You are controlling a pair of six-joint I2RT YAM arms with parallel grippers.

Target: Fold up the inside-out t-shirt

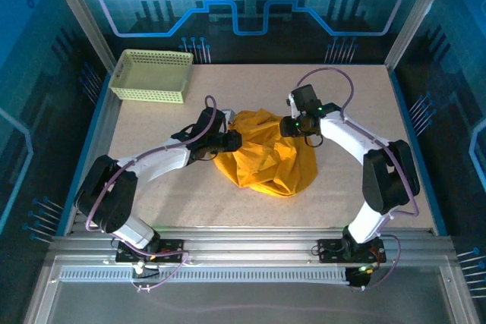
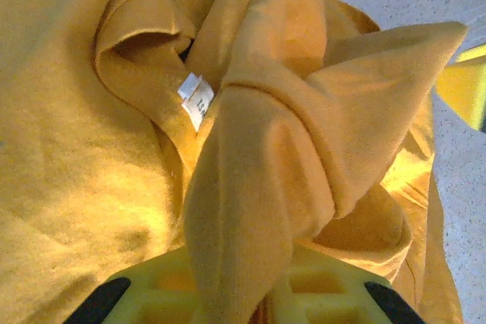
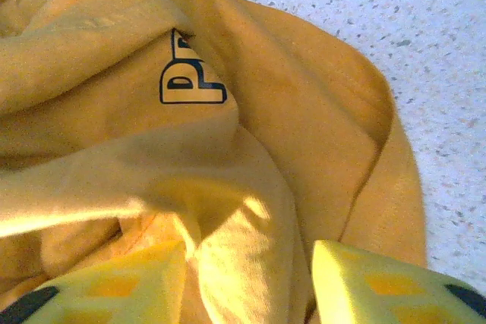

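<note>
The mustard-yellow t-shirt [image 1: 266, 158] lies crumpled in a heap at the middle of the table. My left gripper [image 1: 231, 140] is at its left edge. In the left wrist view a thick fold of the t-shirt [image 2: 258, 187] runs down between the yellow fingers [image 2: 152, 286], and the left gripper [image 2: 250, 267] is slightly open around it. A white label [image 2: 196, 99] shows by the collar. My right gripper [image 1: 292, 127] is at the heap's upper right. The right gripper [image 3: 247, 259] stands open, a loose fold of t-shirt [image 3: 235, 263] between its fingers [image 3: 364, 282]. Dark lettering [image 3: 190, 83] shows above.
A pale yellow-green mesh basket [image 1: 152, 75] stands at the table's far left corner. Speckled tabletop [image 1: 364, 96] lies bare to the right of the cloth and along the front. A metal frame and glass panels wall in the table on three sides.
</note>
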